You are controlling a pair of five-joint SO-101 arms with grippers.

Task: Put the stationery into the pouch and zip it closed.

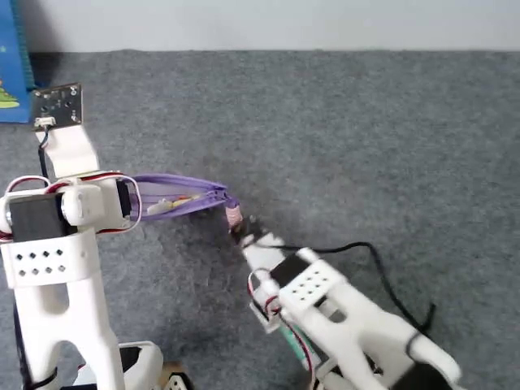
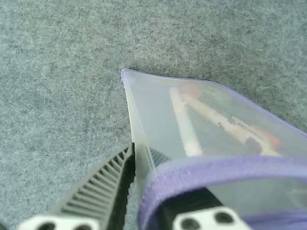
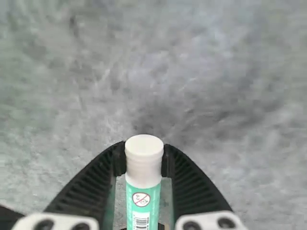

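Note:
A translucent pouch (image 1: 183,197) with a purple zipper edge is held up off the grey felt, its mouth turned toward the right arm. My left gripper (image 2: 144,191) is shut on the pouch (image 2: 201,124) near its zipper band. Inside lie a white pen (image 2: 184,124) and a second stick with orange on it (image 2: 240,132). My right gripper (image 3: 144,153) is shut on a green glue stick (image 3: 143,167) with a white cap, which stands out past the fingertips. In the high view the stick sits well below and right of the pouch, partly hidden under the right gripper (image 1: 245,236) and arm.
A blue book (image 1: 12,65) lies at the far left corner. A black cable (image 1: 382,268) loops over the felt beside the right arm. Open grey felt stretches across the back and right of the table.

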